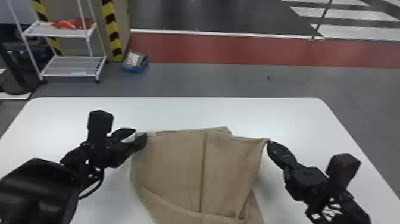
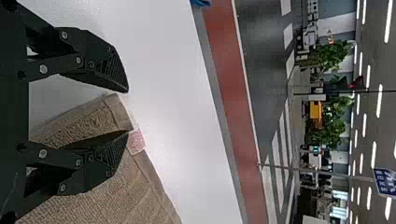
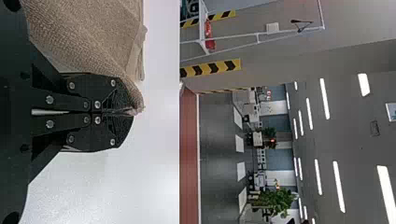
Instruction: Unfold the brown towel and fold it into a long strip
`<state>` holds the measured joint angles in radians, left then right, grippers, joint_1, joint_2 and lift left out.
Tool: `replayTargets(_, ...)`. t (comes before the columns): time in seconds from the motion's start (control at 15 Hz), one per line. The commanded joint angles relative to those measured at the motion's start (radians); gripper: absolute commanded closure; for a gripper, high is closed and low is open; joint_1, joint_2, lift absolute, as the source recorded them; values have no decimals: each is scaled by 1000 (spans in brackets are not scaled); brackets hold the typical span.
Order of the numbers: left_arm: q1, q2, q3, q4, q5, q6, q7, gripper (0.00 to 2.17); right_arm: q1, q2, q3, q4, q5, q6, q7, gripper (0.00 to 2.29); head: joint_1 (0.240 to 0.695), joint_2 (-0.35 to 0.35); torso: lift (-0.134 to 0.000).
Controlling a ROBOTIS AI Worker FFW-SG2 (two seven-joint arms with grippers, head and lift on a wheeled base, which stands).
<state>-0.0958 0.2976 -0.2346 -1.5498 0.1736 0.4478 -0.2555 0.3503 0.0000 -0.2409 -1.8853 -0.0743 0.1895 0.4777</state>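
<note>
Towel point(image 1: 175, 169) lies on the table point(image 1: 268, 113), right gripper point(image 1: 269, 143) clenched on one corner. Left gripper point(image 1: 141, 133) is spread at another, which seems to sit loose between its fingers.

Bright ceiling lights point(image 3: 339, 186), soft shadows — seemingly faint

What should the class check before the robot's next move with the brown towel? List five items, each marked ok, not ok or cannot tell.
1. Right gripper closed on a towel corner: ok.
2. Left gripper closed on the towel: not ok; its fingers are apart, cloth showing between them.
3. Towel spread without folds: not ok; layers overlap.
4. Pinkish label free of the left fingers: cannot tell; it lies right by one fingertip.
5. Towel's near end resting on the table: cannot tell; the head view cuts it off.
</note>
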Motion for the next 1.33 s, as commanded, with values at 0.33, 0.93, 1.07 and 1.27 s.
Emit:
replayTargets(0.33,-19,-3,-3,19,-28,58,-51,802,-4,1,0,8,-7,-3,-1,1423,695,-104,-125)
replayTargets(0.93,74,9,152,-250,73,211,22,1332,-19,1,-55,-81,-16,37,-1,1423,695,-88,-125)
replayTargets(1.07,94,31,215,-380,75,355,93,1332,-62,1,-140,-97,-22,107,-2,1423,695,-82,-125)
replayTargets(1.27,113,58,294,-541,50,625,162,1332,-117,1,-268,-100,-120,175,-51,1423,695,-89,-125)
